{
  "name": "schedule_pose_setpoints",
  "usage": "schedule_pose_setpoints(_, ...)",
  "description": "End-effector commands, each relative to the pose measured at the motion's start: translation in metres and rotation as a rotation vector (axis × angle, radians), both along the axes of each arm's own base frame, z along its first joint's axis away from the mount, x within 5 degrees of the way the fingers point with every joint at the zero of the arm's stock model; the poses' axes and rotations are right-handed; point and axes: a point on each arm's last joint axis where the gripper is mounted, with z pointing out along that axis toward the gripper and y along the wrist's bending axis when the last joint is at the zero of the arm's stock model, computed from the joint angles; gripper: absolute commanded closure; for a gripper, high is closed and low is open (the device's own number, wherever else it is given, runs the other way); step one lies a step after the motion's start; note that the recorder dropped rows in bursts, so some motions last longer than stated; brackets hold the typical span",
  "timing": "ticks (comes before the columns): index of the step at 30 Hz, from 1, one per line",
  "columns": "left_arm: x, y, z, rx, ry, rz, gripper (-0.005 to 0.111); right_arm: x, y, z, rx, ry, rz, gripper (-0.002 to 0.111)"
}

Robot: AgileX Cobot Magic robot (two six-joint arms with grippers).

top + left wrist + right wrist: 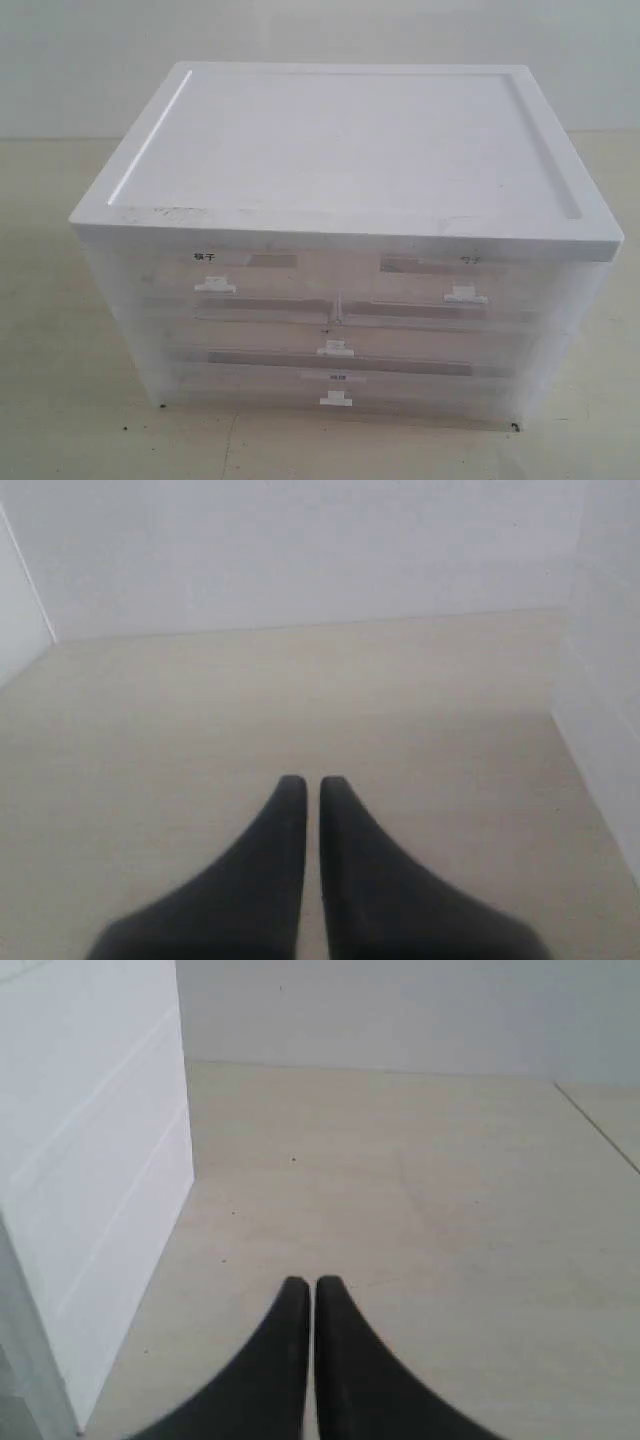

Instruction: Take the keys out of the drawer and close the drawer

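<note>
A translucent plastic cabinet with a white lid (340, 150) stands in the middle of the exterior view. Its lowest full-width drawer (250, 390) has a white tab handle (335, 400) and a small white label (338, 377) just above it, and it sits pushed in. The keys are hidden; nothing of them shows through the fronts. Neither gripper appears in the exterior view. My left gripper (313, 780) is shut and holds nothing, above bare table beside the cabinet's side wall (600, 740). My right gripper (312, 1282) is shut and empty too, beside the cabinet's other side (90, 1160).
Above the labelled drawer are a plain full-width drawer (335, 348) and two half-width drawers (215, 285) (465, 294). The cabinet rests on a pale beige table (60, 400) with a white wall behind it.
</note>
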Motion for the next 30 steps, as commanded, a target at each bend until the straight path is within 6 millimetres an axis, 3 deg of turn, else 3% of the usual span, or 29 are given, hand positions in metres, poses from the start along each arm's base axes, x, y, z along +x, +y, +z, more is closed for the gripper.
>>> schedule_pose_setpoints(1, 0.001, 0.000, 0.007, 0.111, -0.079, -0.011, 0.102, 0.001, -0.001, 0.007, -0.054, -0.079, 0.003, 0.108)
schedule_pose_setpoints(3, 0.002, -0.001, 0.016, 0.089, -0.175, -0.019, 0.102, 0.002, 0.000, 0.015, -0.053, -0.170, 0.008, 0.108)
schedule_pose_setpoints(10, -0.003, -0.001, 0.046, -0.283, -0.542, -0.029, 0.102, -0.001, 0.003, 0.048, 0.012, -0.533, 0.028, 0.108)
schedule_pose_setpoints(13, -0.005, -0.002, 0.052, -0.593, -0.633, -0.072, 0.102, -0.005, 0.003, 0.058, 0.134, -0.652, 0.048, 0.108)
schedule_pose_setpoints(16, -0.005, -0.003, 0.052, -0.779, -0.636, -0.107, 0.102, -0.007, 0.004, 0.061, 0.370, -0.681, 0.076, 0.108)
schedule_pose_setpoints(18, -0.007, -0.009, 0.057, -0.706, -0.662, -0.182, 0.102, -0.007, 0.004, 0.062, 0.489, -0.674, 0.091, 0.108)
schedule_pose_setpoints(22, -0.015, -0.035, 0.073, -0.572, -0.707, -0.514, 0.102, -0.007, 0.011, 0.064, 0.391, -0.662, 0.156, 0.108)
schedule_pose_setpoints(26, -0.011, -0.060, 0.096, -0.447, -0.532, -0.779, 0.102, -0.009, 0.019, 0.081, 0.427, -0.649, 0.254, 0.108)
schedule_pose_setpoints(30, 0.000, -0.081, 0.100, -0.286, -0.335, -1.089, 0.102, 0.000, 0.034, 0.095, 0.393, -0.545, 0.406, 0.108)
